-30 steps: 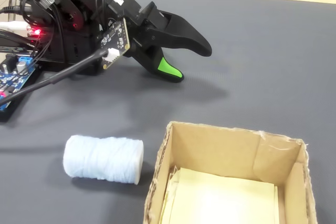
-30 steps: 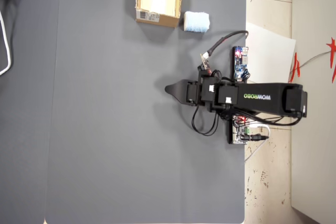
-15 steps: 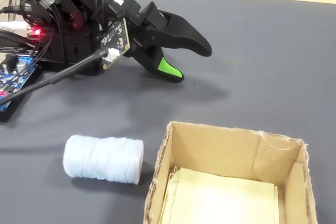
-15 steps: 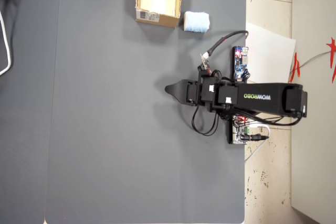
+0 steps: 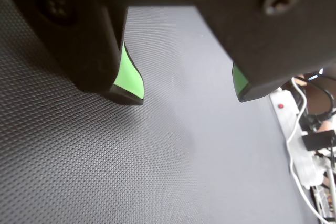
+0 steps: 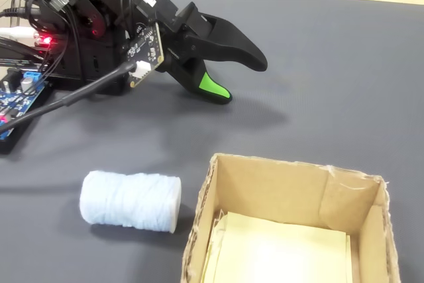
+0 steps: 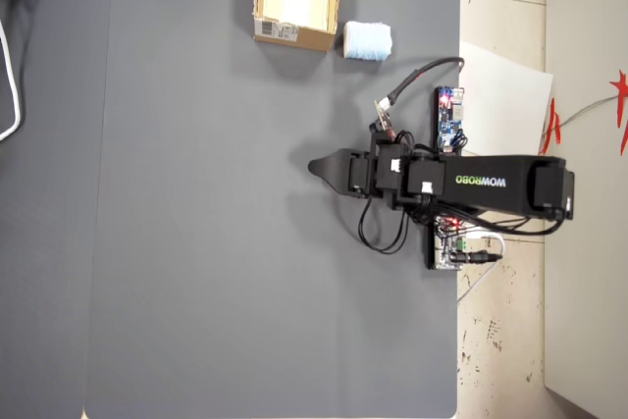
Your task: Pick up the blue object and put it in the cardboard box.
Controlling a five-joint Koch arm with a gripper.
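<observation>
The blue object (image 6: pixel 130 201) is a pale blue, roll-like soft lump lying on its side on the grey mat, just left of the cardboard box (image 6: pixel 265 178) in the fixed view. Overhead, the blue object (image 7: pixel 368 41) sits against the right side of the cardboard box (image 7: pixel 289 34), whose white label faces down the picture. The box is open, with only pale yellowish lining inside. My gripper (image 6: pixel 242 82) hovers over bare mat, well apart from both. In the wrist view my gripper (image 5: pixel 186 97) is open, and only mat shows between its green pads (image 5: pixel 129 77). Overhead, my gripper (image 7: pixel 319 168) points left.
The arm's base, a lit circuit board (image 7: pixel 449 117) and cables (image 6: pixel 79 94) stand at the mat's right edge overhead. A white power strip (image 5: pixel 286 114) and cords lie off the mat in the wrist view. A white cable (image 7: pixel 8 76) runs at the far left.
</observation>
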